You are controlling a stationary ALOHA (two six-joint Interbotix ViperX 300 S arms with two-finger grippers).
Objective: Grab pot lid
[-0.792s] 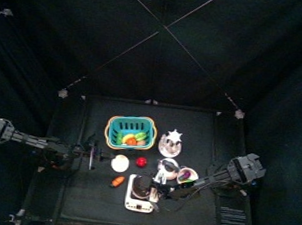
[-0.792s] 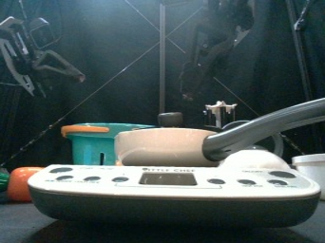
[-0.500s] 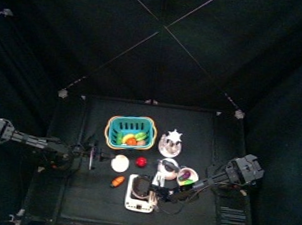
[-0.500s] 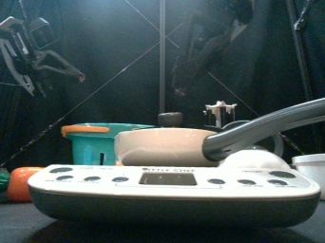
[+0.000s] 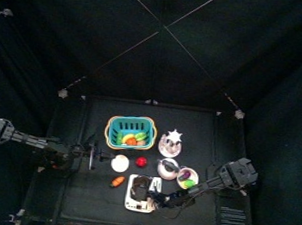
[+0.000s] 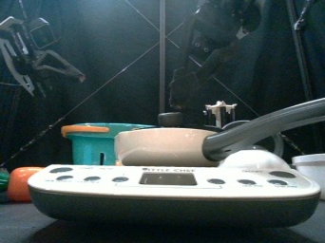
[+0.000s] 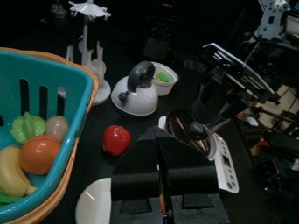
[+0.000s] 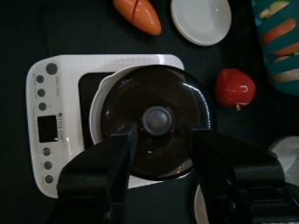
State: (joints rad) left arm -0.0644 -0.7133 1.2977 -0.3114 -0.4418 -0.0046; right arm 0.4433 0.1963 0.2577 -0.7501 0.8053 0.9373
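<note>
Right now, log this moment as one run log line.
right gripper: open, above pot lid | lid: on pot, on scale | left gripper: resting aside

right gripper (image 5: 162,189) over scale (image 5: 140,195) | basket (image 5: 130,133) behind | left arm (image 5: 31,141) at table's left

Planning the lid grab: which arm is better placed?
Right. Its tool hangs open directly over the pot lid, jaws either side of the knob. The left tool rests away at the table's left side.

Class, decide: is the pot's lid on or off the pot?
On. In the right wrist view the dark lid with its knob covers the pot, framed by the right end effector.
</note>
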